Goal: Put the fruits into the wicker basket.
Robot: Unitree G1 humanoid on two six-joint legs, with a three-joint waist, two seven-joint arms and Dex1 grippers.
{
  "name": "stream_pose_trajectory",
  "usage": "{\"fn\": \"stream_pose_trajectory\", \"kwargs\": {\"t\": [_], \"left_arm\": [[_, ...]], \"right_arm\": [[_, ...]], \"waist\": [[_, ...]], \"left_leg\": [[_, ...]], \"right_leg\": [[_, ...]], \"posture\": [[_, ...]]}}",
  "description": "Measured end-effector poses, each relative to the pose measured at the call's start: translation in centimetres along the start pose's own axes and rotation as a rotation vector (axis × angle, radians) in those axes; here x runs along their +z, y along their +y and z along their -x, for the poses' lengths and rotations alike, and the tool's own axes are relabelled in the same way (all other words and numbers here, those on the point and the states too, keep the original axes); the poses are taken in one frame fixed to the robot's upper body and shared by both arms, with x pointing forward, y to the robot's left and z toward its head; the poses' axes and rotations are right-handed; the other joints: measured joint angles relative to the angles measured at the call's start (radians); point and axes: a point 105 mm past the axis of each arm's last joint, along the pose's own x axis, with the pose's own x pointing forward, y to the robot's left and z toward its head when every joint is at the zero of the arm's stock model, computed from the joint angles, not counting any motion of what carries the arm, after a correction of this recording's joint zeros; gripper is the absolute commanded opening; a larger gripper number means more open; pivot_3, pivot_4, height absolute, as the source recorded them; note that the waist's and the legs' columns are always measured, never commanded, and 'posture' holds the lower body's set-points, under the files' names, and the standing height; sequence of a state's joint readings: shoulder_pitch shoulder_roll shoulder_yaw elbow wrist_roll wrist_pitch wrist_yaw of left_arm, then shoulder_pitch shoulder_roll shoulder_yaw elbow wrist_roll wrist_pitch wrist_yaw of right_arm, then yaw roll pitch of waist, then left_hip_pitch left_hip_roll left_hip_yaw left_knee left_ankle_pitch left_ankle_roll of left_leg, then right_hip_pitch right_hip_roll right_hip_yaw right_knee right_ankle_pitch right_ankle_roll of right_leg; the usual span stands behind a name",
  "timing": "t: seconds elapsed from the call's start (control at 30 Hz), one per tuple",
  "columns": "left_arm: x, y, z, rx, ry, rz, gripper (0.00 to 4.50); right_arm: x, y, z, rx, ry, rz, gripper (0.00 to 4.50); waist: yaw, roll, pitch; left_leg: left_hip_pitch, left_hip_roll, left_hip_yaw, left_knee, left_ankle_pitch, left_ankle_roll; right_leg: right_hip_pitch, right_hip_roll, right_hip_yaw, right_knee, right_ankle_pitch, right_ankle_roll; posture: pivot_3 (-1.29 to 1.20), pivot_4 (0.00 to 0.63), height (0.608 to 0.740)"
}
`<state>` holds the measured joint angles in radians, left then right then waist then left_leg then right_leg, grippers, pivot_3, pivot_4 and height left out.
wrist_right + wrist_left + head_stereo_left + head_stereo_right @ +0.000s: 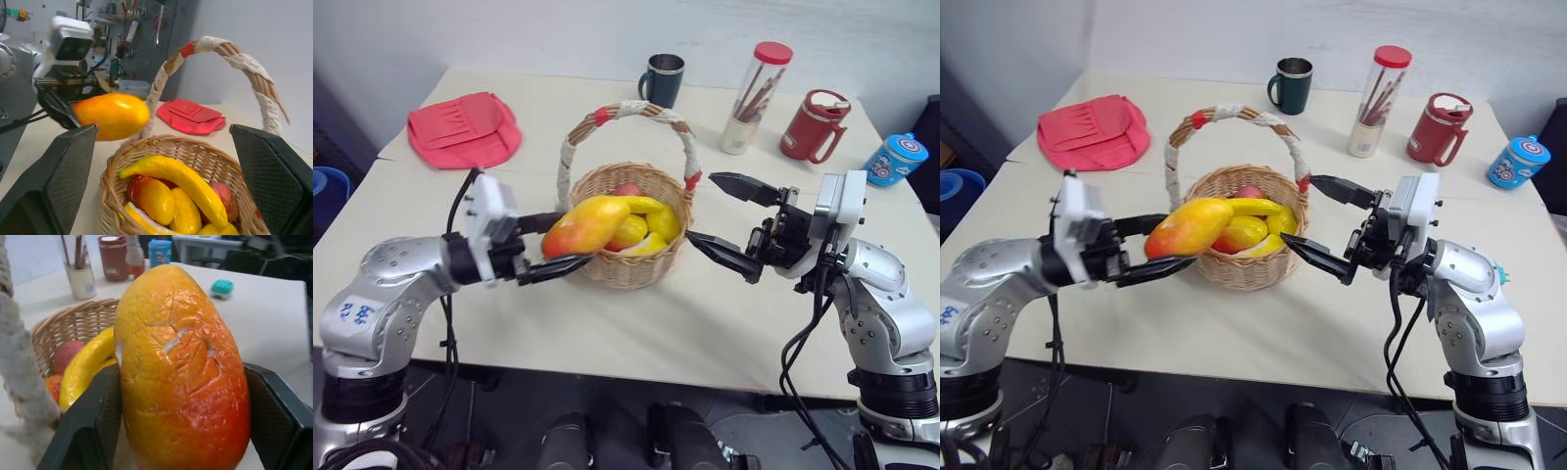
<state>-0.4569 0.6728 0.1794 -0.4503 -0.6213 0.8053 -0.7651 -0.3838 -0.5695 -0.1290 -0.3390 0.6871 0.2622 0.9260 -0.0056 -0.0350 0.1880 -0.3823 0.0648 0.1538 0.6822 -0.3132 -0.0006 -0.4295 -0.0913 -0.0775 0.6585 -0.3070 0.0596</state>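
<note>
Right now the left gripper (570, 247) pinches the oval orange-red mango with its yellow blush (585, 224), its two black fingers pressed against the fruit's opposite flanks, as the left wrist view shows close up. The mango's long axis runs on outward from the fingers, roughly level, so its free yellow end reaches toward the round tan woven wicker basket (631, 269) with its tall cloth-wrapped arched handle. That end appears to hang over the basket's near rim, while the red end sits between the fingers, outside the wall.

Inside the basket lie the long curved yellow banana (177, 181) and several other glossy toy fruits, so most of the task looks done and this mango seems to be the last piece.

The relation that matters: the basket's opening lies just ahead of the left gripper, along the line its fingers point, and slightly below the mango. A short carry forward over the rim, then a release, should drop it onto the pile. The handle arches across beyond the mango and could be clipped if the fruit goes in too high.

The right gripper (736, 221) hangs on the far side of the basket from the left gripper, fingers spread wide and holding nothing, pointing at the basket wall above the pale desk (646, 333).
</note>
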Motion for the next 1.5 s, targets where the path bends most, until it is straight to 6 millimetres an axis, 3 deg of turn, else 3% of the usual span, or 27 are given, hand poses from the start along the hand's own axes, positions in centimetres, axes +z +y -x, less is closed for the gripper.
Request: {"fn": "stream_pose_trajectory", "kwargs": {"t": [0.1, 0.13, 0.23, 0.4, 0.57, 0.7, 0.83, 0.97, 1.07, 1.2, 1.43, 1.5], "left_arm": [[-0.4, 0.8, -1.8, 0.057, 0.038, 0.067, 3.04], [-0.9, 1.0, -2.2, 0.068, 0.059, 0.080, 3.73], [-2.5, 1.2, -3.3, 0.085, 0.096, 0.121, 4.47], [-1.3, 0.9, -3.2, 0.041, 0.046, 0.077, 4.47], [1.7, -0.5, 1.4, -0.114, -0.002, -0.057, 4.47], [1.5, -2.1, 5.9, -0.218, 0.027, -0.033, 4.47], [1.0, -1.0, 9.7, -0.116, -0.004, 0.029, 4.47], [0.7, 0.3, 13.5, 0.047, -0.033, 0.053, 4.47], [0.1, 0.3, 14.7, 0.094, -0.035, 0.079, 4.50], [0.4, -0.2, 14.8, 0.089, -0.062, 0.084, 4.50], [1.3, -0.9, 13.7, 0.061, -0.091, 0.057, 4.50], [1.4, -0.9, 12.9, 0.041, -0.101, 0.059, 4.50]], "right_arm": [[-0.2, -0.1, 0.3, -0.007, 0.009, -0.003, 4.50], [-0.3, -0.2, 0.4, -0.011, 0.014, -0.005, 4.50], [-0.9, -0.5, 0.9, -0.031, 0.026, -0.008, 4.50], [-1.7, -1.7, 1.8, -0.052, 0.039, -0.018, 4.50], [-3.4, -5.3, 1.9, 0.053, 0.126, -0.036, 4.50], [-3.7, -7.3, -0.2, 0.172, 0.123, -0.067, 4.50], [-4.7, -8.5, -2.8, 0.236, 0.127, -0.116, 4.50], [-5.4, -8.4, -5.1, 0.290, 0.148, -0.150, 4.50], [-5.6, -7.8, -6.6, 0.328, 0.138, -0.178, 3.92], [-5.1, -7.5, -7.9, 0.361, 0.124, -0.171, 2.61], [-5.2, -7.4, -7.8, 0.381, 0.169, -0.191, 0.33], [-5.1, -7.5, -7.2, 0.380, 0.183, -0.182, 0.21]], "waist": [[-0.002, 0.000, 0.000], [-0.001, 0.000, 0.000], [0.001, 0.000, 0.000], [0.001, 0.000, 0.000], [-0.026, 0.004, 0.002], [-0.038, 0.006, 0.004], [-0.046, 0.007, 0.004], [-0.053, 0.007, 0.004], [-0.051, 0.007, 0.004], [-0.049, 0.007, 0.004], [-0.055, 0.008, 0.004], [-0.055, 0.008, 0.004]], "left_leg": [[0.000, 0.000, -0.001, -0.001, 0.000, -0.001], [0.000, 0.000, -0.001, -0.001, 0.000, -0.001], [0.000, 0.000, -0.001, 0.000, 0.000, -0.001], [0.000, 0.001, -0.001, 0.000, 0.001, -0.001], [0.001, 0.003, 0.000, -0.001, 0.001, -0.003], [0.006, 0.004, -0.002, -0.004, 0.001, -0.007], [0.006, 0.005, -0.002, -0.004, 0.001, -0.008], [0.006, 0.006, -0.002, -0.005, 0.000, -0.009], [0.006, 0.006, -0.002, -0.005, 0.000, -0.009], [0.006, 0.005, -0.004, -0.005, 0.000, -0.009], [0.006, 0.005, -0.003, -0.007, 0.000, -0.010], [0.006, 0.005, -0.003, -0.008, 0.000, -0.010]], "right_leg": [[0.000, 0.001, 0.000, -0.001, 0.000, 0.000], [0.000, 0.002, 0.000, -0.001, 0.000, 0.000], [0.000, 0.004, 0.000, -0.002, 0.000, 0.000], [0.000, 0.008, 0.001, -0.002, 0.000, 0.000], [-0.001, 0.010, 0.003, -0.002, -0.001, -0.002], [0.000, 0.010, 0.005, 0.000, -0.003, -0.005], [0.000, 0.010, 0.006, 0.001, -0.003, -0.005], [0.000, 0.009, 0.006, 0.000, -0.003, -0.006], [0.000, 0.008, 0.005, -0.001, -0.003, -0.006], [0.000, 0.006, 0.004, 0.000, -0.003, -0.006], [-0.001, 0.004, 0.003, 0.000, -0.004, -0.007], [0.000, 0.004, 0.003, 0.000, -0.004, -0.007]], "posture": [[0.00, 0.150, 0.740], [0.00, 0.150, 0.740], [0.00, 0.150, 0.740], [0.00, 0.150, 0.740], [0.00, 0.150, 0.740], [0.00, 0.150, 0.740], [0.00, 0.150, 0.740], [0.00, 0.150, 0.740], [0.00, 0.150, 0.740], [0.00, 0.150, 0.740], [0.00, 0.150, 0.740], [0.00, 0.150, 0.740]]}}
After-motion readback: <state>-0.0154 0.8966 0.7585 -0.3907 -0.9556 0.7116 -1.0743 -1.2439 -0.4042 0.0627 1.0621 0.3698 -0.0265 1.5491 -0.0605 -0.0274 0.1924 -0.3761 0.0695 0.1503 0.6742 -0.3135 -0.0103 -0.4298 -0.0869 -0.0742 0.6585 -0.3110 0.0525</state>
